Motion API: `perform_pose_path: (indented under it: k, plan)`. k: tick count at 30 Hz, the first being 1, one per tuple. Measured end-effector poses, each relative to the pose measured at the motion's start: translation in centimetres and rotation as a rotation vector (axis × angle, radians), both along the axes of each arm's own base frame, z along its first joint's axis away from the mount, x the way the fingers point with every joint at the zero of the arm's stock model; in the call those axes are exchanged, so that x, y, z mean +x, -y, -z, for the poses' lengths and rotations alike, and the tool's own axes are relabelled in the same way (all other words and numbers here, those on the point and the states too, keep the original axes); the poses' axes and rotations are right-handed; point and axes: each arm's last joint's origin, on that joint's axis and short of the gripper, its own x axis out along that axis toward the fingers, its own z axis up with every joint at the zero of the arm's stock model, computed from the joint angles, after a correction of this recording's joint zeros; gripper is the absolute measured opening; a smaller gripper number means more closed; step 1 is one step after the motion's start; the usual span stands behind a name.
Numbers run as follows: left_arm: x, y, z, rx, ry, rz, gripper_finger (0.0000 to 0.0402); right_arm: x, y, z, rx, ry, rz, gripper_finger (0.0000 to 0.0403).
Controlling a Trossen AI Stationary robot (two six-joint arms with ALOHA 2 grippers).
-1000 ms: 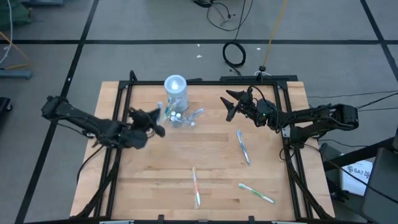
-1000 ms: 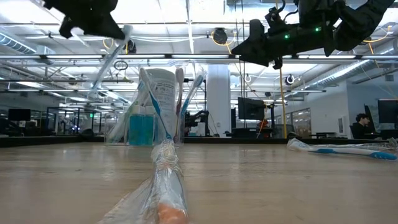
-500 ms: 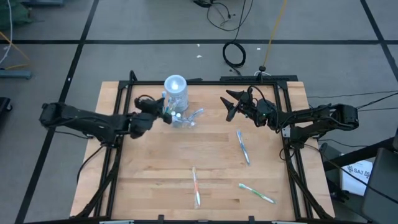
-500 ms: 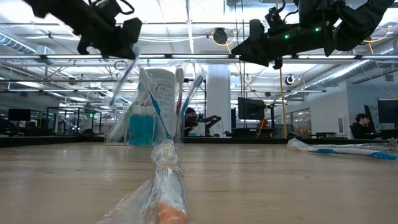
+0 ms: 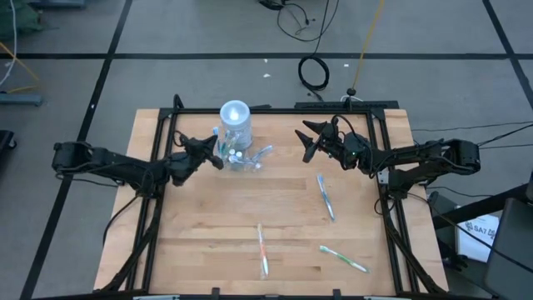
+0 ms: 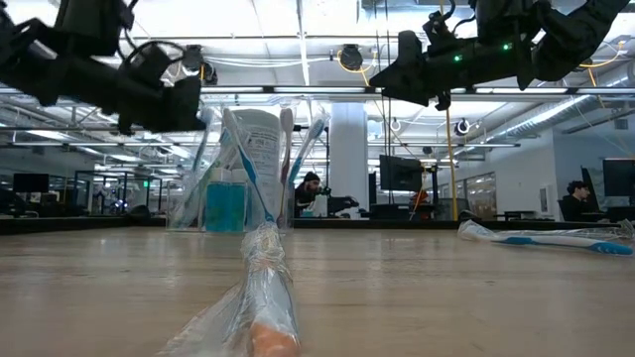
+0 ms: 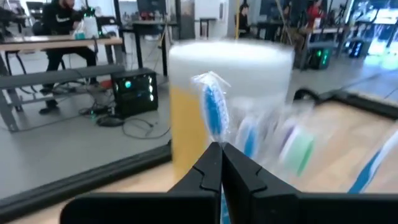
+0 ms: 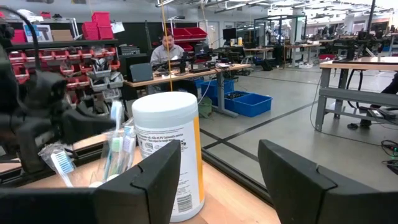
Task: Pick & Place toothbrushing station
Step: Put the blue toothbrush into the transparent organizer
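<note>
Left gripper (image 5: pixel 213 156), fingers pinched on a wrapped blue-bristled toothbrush (image 7: pixel 212 118), just beside the toothbrushing station (image 5: pixel 236 133) at the wooden table's (image 5: pixel 208 242) far edge. Right gripper (image 5: pixel 310 138) half open, empty, raised well apart to the station's other side. Three more toothbrushes (image 5: pixel 325 197) scattered across the nearer boards.

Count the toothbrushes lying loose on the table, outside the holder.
3: one right of centre, one near the front edge at centre, one front right. Others stand in the holder.
</note>
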Motion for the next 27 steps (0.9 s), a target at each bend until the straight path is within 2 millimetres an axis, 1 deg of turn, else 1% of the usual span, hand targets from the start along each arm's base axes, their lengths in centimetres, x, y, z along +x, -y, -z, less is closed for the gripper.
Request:
perform_pose_path:
  k: [3, 7, 11, 14, 18, 25, 27]
  plan:
    - [-0.8, 0.1, 1.4, -0.006, -0.048, 0.003, 0.0003, 0.0, 0.0, 0.0, 0.0, 0.0, 0.0, 0.0208]
    - [-1.3, 0.3, 2.5, -0.033, -0.08, 0.082, 0.001, 0.0, 0.0, 0.0, 0.0, 0.0, 0.0, 0.0208]
    - [-1.2, 0.3, 2.5, -0.039, -0.07, 0.114, 0.0003, 0.0, 0.0, 0.0, 0.0, 0.0, 0.0, 0.0208]
    - [-1.0, 0.4, 2.3, -0.028, -0.068, 0.143, 0.0008, 0.0, 0.0, 0.0, 0.0, 0.0, 0.0, 0.0208]
    - [-1.0, 0.4, 2.5, -0.018, -0.107, 0.158, 0.0039, 0.0, 0.0, 0.0, 0.0, 0.0, 0.0, 0.0208]
    - [-1.0, 0.4, 2.4, -0.017, -0.098, 0.159, 0.0108, 0.0, 0.0, -0.1, -0.003, 0.012, 0.0, 0.0208]
    - [-1.1, 0.4, 2.2, -0.014, -0.087, 0.16, 0.0125, 0.0, -0.1, -0.2, -0.008, 0.02, -0.036, 0.0208]
